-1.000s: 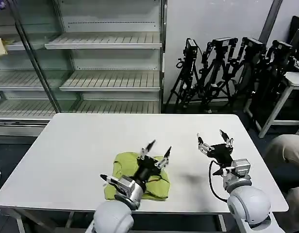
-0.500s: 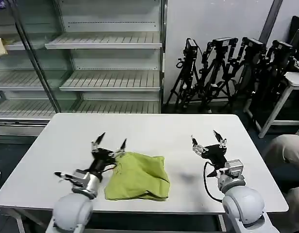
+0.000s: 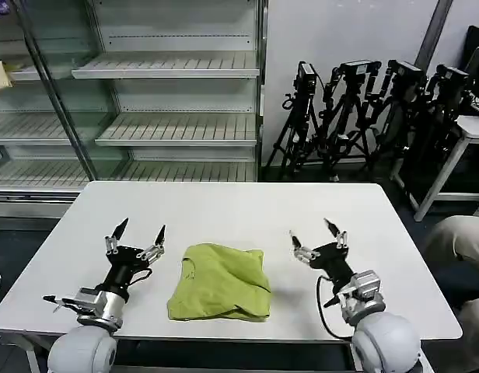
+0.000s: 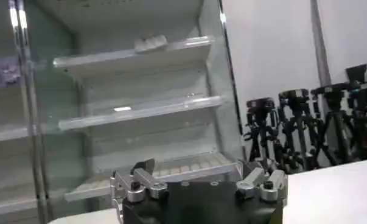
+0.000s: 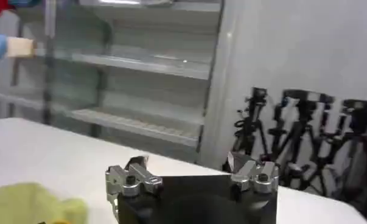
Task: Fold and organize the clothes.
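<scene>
Lime-green T-shirt (image 3: 220, 282) sits as a folded bundle on the white table (image 3: 224, 210), near its front edge, between the left gripper (image 3: 136, 242) and right gripper (image 3: 319, 239), fingers spread and empty, clear of the cloth, suggesting folding is done.

A lab or test room: a plain white table (image 3: 224, 206) stands before empty glass-fronted display shelves (image 3: 169, 101), with a row of black camera tripods (image 3: 364, 116) parked against the bare wall.
</scene>
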